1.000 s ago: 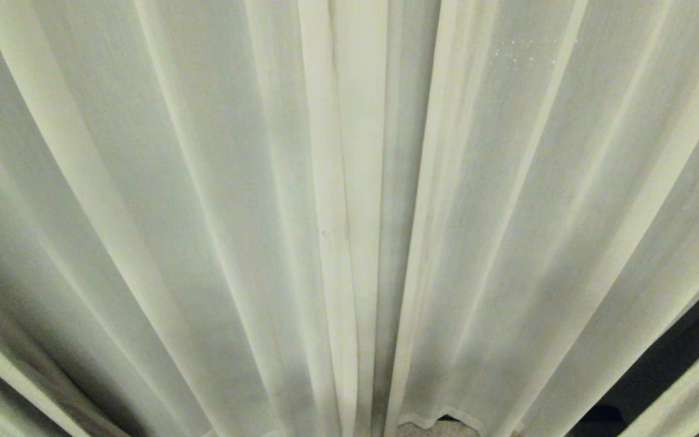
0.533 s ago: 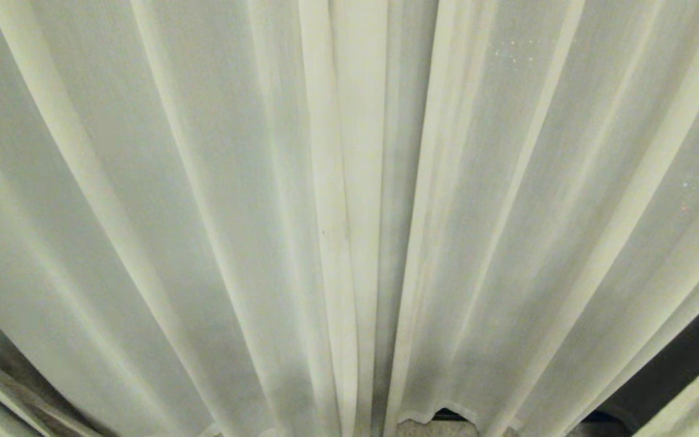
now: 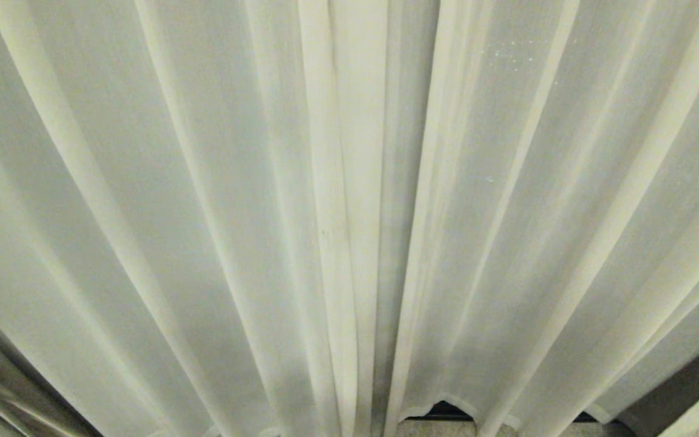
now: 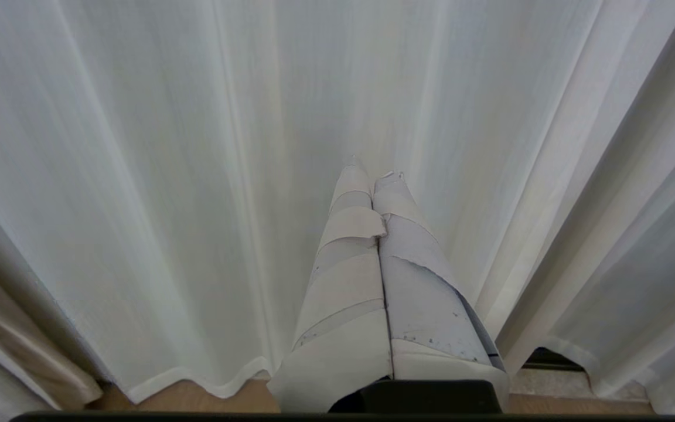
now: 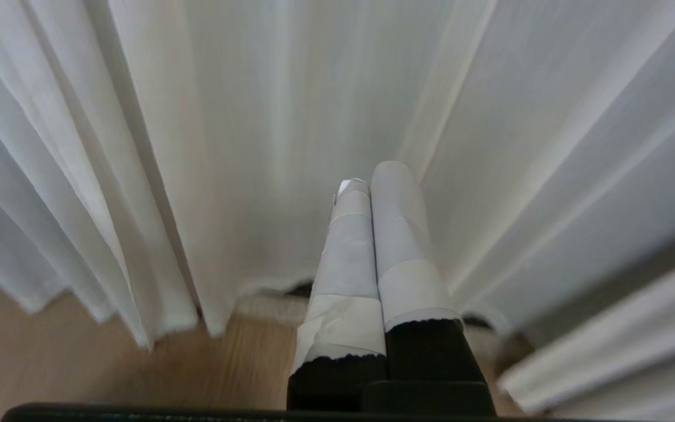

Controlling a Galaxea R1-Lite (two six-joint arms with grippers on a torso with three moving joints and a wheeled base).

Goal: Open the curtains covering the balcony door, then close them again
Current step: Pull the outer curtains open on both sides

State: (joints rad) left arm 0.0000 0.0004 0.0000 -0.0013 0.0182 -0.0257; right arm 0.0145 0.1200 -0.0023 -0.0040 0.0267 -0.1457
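A: Nearest? Left gripper and right gripper, fingers pressed together, holding nothing; wooden floor beneath.

B: Beyond, the curtains hang drawn across; a dark strip shows under the hem.

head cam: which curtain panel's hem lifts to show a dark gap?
The right curtain panel: its hem arches up over a dark gap beside the centre; the left curtain panel shows none.

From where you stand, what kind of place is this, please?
Probably a room in a home: floor-length cream curtains hang closed, over a wooden floor, with a dark door frame showing under the hem.
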